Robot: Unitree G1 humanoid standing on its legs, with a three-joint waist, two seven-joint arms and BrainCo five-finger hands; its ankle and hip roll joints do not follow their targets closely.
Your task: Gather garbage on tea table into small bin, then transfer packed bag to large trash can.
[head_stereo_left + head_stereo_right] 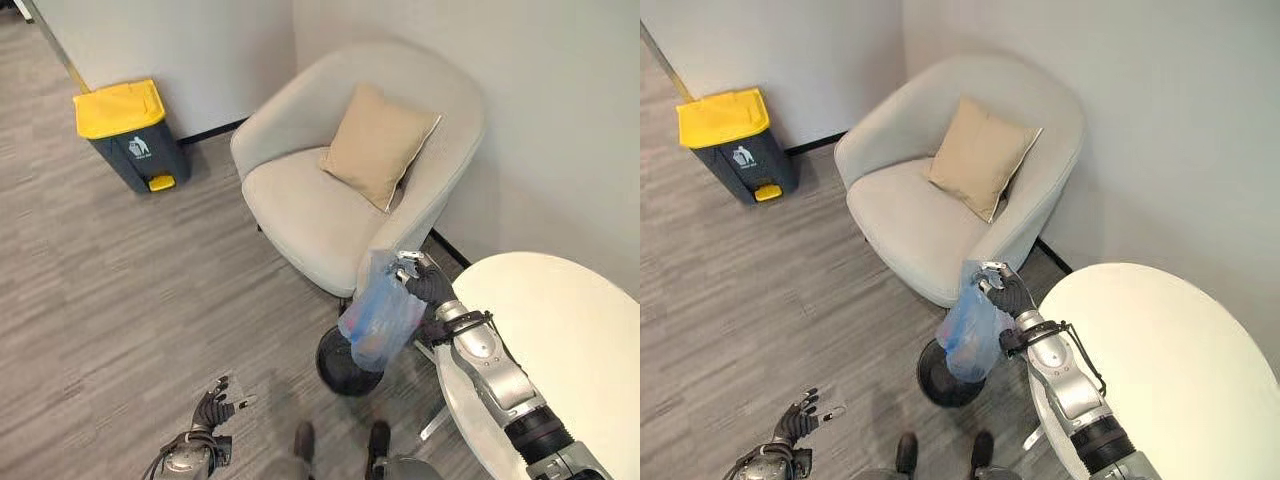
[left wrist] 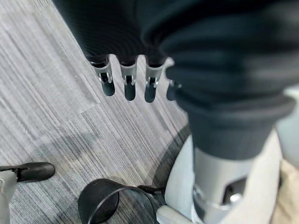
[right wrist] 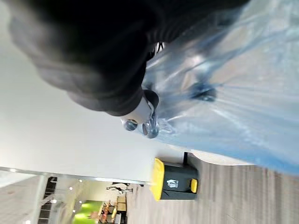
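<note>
My right hand (image 1: 428, 284) is shut on the top of a translucent blue garbage bag (image 1: 378, 318), which hangs filled above a small black bin (image 1: 345, 365) on the floor. The right wrist view shows the bag's plastic (image 3: 233, 93) bunched in the curled fingers (image 3: 147, 122). A large grey trash can with a yellow lid (image 1: 126, 130) stands by the far wall at the left. My left hand (image 1: 215, 408) hangs low over the floor with its fingers (image 2: 127, 84) straight and nothing in it. The white round tea table (image 1: 560, 340) lies at the lower right.
A beige armchair (image 1: 330, 190) with a tan cushion (image 1: 375, 145) stands to the right of the large trash can. Grey wood-look floor (image 1: 120, 300) stretches open to the left.
</note>
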